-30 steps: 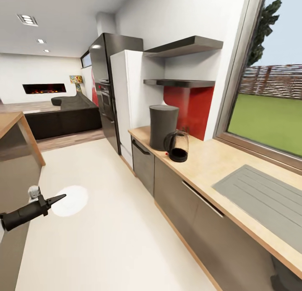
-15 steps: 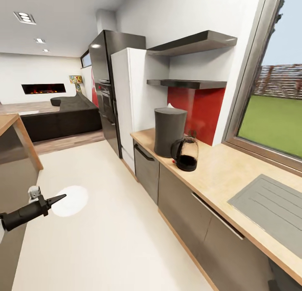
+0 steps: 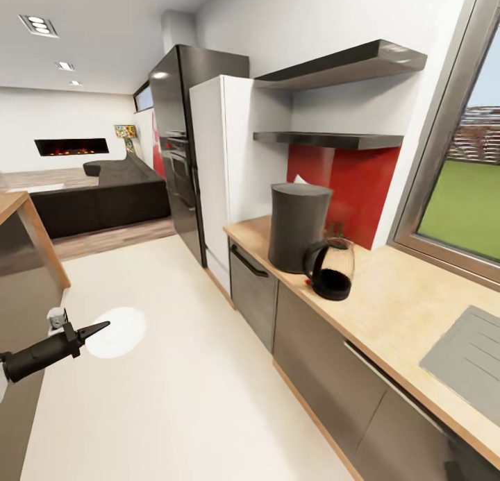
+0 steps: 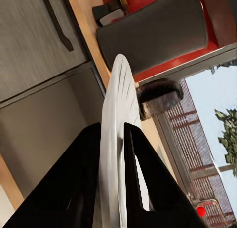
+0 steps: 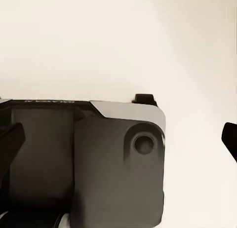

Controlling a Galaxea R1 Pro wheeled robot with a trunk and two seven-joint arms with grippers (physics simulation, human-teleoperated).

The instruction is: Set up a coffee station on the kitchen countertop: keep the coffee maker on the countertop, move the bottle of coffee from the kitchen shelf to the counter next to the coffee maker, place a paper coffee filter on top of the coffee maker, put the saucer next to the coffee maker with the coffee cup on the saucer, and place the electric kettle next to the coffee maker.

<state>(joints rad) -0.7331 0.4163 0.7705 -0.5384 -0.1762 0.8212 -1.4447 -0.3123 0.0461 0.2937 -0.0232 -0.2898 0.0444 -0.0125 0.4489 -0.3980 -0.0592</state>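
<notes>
Currently, left pincer: the left pincer (image 4: 112, 139) is clamped on the saucer (image 4: 114, 139), its two dark fingers (image 4: 91, 154) pressed against either face of the thin white disc; from the head camera the left pincer (image 3: 82, 334) shows low at the left edge, with the saucer (image 3: 115, 332) a pale round shape at its tip, over the floor (image 3: 173, 384).
Right pincer: its dark finger tips (image 5: 230, 139) show at the edges of the right wrist view, well apart, with nothing between them; a grey robot housing (image 5: 98, 159) lies below on a pale ground.
Coffee maker: the tall dark coffee maker (image 3: 297, 225) stands on the bench (image 3: 389, 307), near its far end, against the red backsplash (image 3: 347, 189); something white peeks over its top, too small to tell what.
Electric kettle: the electric kettle (image 3: 332, 269), clear-walled with a black base and handle, stands just beside the coffee maker, on the side nearer the camera.
Shelves: two dark shelves (image 3: 333, 139) hang on the wall above the coffee maker.
Sink area: a grey draining board (image 3: 469, 356) lies in the bench at the near right, below the window (image 3: 465, 189).
Beyond: a white fridge (image 3: 222, 175) and a black oven tower (image 3: 177, 141) stand past the bench end.
</notes>
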